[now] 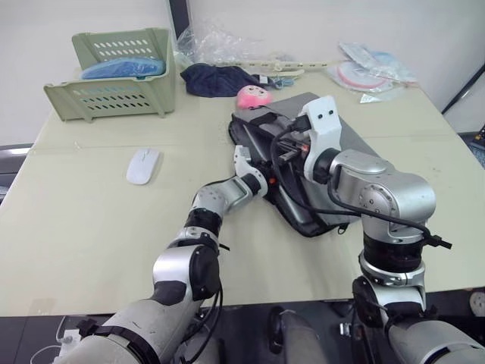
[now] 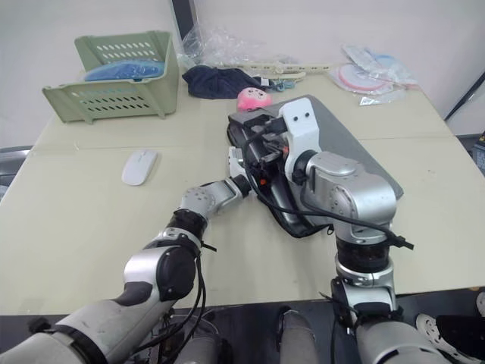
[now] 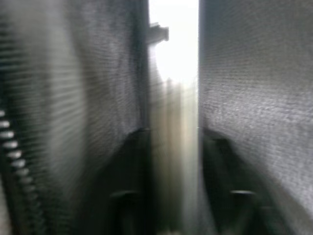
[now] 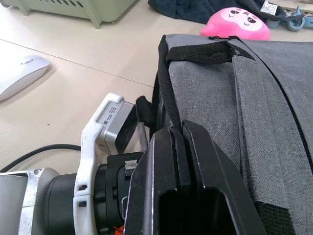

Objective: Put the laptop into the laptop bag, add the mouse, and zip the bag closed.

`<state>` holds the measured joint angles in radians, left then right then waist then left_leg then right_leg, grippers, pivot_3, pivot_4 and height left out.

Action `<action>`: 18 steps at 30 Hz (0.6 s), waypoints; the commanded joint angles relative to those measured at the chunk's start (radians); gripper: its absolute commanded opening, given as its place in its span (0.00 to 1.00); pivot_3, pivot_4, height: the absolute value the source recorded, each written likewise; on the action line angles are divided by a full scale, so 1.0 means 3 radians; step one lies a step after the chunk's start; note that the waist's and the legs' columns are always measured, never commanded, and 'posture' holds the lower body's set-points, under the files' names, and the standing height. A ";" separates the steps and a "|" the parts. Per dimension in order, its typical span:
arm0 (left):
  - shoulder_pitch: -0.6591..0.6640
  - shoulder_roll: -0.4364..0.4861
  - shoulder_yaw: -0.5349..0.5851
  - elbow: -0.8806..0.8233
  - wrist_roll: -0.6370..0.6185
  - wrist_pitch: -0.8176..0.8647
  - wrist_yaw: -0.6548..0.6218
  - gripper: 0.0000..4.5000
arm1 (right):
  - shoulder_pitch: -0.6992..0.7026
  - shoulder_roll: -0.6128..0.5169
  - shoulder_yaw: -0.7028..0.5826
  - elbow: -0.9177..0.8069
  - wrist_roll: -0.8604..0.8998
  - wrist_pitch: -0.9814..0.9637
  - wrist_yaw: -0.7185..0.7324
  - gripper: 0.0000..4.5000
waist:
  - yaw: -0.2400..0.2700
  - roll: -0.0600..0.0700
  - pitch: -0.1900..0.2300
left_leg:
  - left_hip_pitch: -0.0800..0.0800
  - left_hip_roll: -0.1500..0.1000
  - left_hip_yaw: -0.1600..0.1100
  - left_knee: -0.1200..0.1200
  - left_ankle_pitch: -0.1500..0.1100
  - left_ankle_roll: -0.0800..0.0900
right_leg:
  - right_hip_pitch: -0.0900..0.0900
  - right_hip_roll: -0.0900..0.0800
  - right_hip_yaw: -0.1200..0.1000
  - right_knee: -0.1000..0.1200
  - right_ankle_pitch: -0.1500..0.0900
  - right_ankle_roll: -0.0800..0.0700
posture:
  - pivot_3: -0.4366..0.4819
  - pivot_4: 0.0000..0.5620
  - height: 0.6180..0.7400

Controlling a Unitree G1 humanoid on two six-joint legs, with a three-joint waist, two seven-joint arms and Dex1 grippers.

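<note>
Lying flat near the middle of the table (image 1: 91, 250), the grey bag (image 4: 274, 107) is the landmark for everything else. Its black strap handle (image 4: 198, 54) runs along the edge nearest the pink plush toy (image 4: 239, 22), which sits just beyond the bag's far corner, touching or almost touching it. A dark cloth (image 1: 216, 78) lies a little farther back from the toy, and a green basket (image 1: 114, 72) stands well away from the bag on the robot's left at the far side.

The white mouse (image 1: 142, 165) rests on the bare table to the left of the bag, well apart from it and untouched.

The left gripper (image 2: 241, 173) reaches to the bag's left edge and is pushed in between its fabric layers; in the left wrist view its two fingers (image 3: 124, 196) stand parted with grey fabric on either side, a strip of light between them, and zipper teeth (image 3: 14, 156) running along one side. Nothing is pinched between them.

The right gripper (image 4: 178, 128) sits on top of the bag at that same left edge, right above the left gripper, its fingers pressed together against the strap handle and the fabric edge; they most likely pinch some of it.

No laptop can be made out; the bag hides whatever is inside.
</note>
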<state>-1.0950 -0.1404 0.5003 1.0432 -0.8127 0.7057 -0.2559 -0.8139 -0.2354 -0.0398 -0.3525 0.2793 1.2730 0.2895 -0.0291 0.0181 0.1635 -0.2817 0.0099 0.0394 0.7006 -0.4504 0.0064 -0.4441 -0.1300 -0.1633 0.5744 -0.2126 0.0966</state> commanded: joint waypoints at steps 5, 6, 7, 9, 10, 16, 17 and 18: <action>0.0010 -0.0045 -0.0132 -0.0418 -0.0015 0.0390 -0.0186 0.98 | -0.0110 0.0037 0.0011 -0.0226 0.0106 -0.0048 0.0014 0.00 | -0.0004 0.0000 0.0000 | 0.0000 0.0000 0.0000 0.0000 0.0000 0.0000 | 0.0000 0.0000 0.0000 0.0000 0.0000 0.0000 | 0.48 0.27 1.00; 0.0042 -0.0043 -0.0145 -0.0473 -0.0012 0.0426 -0.0174 0.98 | -0.0109 0.0035 0.0010 -0.0225 0.0104 -0.0050 0.0015 0.00 | -0.0006 0.0000 0.0000 | 0.0001 0.0000 0.0000 0.0000 0.0000 0.0000 | 0.0000 0.0000 0.0000 0.0001 0.0000 0.0000 | 0.48 0.27 1.00; 0.0083 -0.0036 -0.0150 -0.0533 -0.0015 0.0466 -0.0149 0.98 | -0.0105 0.0033 0.0010 -0.0221 0.0102 -0.0054 0.0016 0.00 | -0.0009 0.0000 0.0000 | 0.0001 0.0000 0.0000 -0.0001 0.0000 0.0000 | 0.0000 0.0000 0.0000 0.0001 0.0000 0.0000 | 0.48 0.27 1.00; 0.0160 -0.0025 -0.0163 -0.0659 -0.0031 0.0544 -0.0110 0.98 | -0.0098 0.0028 0.0010 -0.0215 0.0099 -0.0063 0.0018 0.00 | -0.0009 0.0000 0.0000 | 0.0001 0.0000 0.0000 -0.0001 0.0000 0.0000 | 0.0000 0.0000 0.0000 0.0001 0.0000 0.0000 | 0.48 0.27 1.00; 0.0200 -0.0015 -0.0181 -0.0726 -0.0026 0.0581 -0.0085 0.98 | -0.0093 0.0026 0.0012 -0.0214 0.0099 -0.0067 0.0019 0.00 | -0.0009 0.0000 0.0000 | 0.0001 0.0000 0.0000 -0.0001 0.0000 0.0000 | 0.0000 0.0000 0.0000 0.0001 0.0000 0.0000 | 0.48 0.27 1.00; 0.0375 -0.0039 -0.0159 -0.1061 -0.0079 0.0686 0.0002 0.93 | -0.0081 0.0007 0.0020 -0.0195 0.0122 -0.0092 0.0015 0.00 | -0.0009 0.0000 0.0000 | 0.0001 0.0001 0.0000 -0.0001 0.0000 0.0000 | -0.0001 0.0000 0.0001 0.0001 0.0000 0.0000 | 0.48 0.27 1.00; 0.0388 -0.0046 -0.0148 -0.1089 -0.0086 0.0686 0.0019 0.86 | -0.0081 0.0004 0.0024 -0.0189 0.0124 -0.0098 0.0016 0.00 | -0.0008 0.0000 0.0000 | 0.0001 0.0001 0.0000 -0.0001 0.0000 0.0000 | -0.0001 0.0000 0.0001 0.0001 0.0000 0.0000 | 0.48 0.27 1.00; 0.0394 -0.0039 -0.0178 -0.1114 -0.0070 0.0715 0.0002 0.79 | -0.0082 0.0001 0.0027 -0.0182 0.0127 -0.0104 0.0017 0.00 | -0.0007 0.0000 0.0000 | 0.0001 0.0001 0.0000 -0.0001 0.0000 0.0000 | -0.0001 0.0000 0.0001 0.0000 0.0000 0.0000 | 0.48 0.27 1.00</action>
<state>-0.9639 -0.1390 0.4537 0.7631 -0.8099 0.9077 -0.2381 -0.8191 -0.2326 -0.0366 -0.3689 0.3001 1.2701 0.2897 -0.0313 0.0182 0.1635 -0.2815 0.0102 0.0393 0.7003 -0.4504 0.0064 -0.4444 -0.1300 -0.1632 0.5746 -0.2126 0.0966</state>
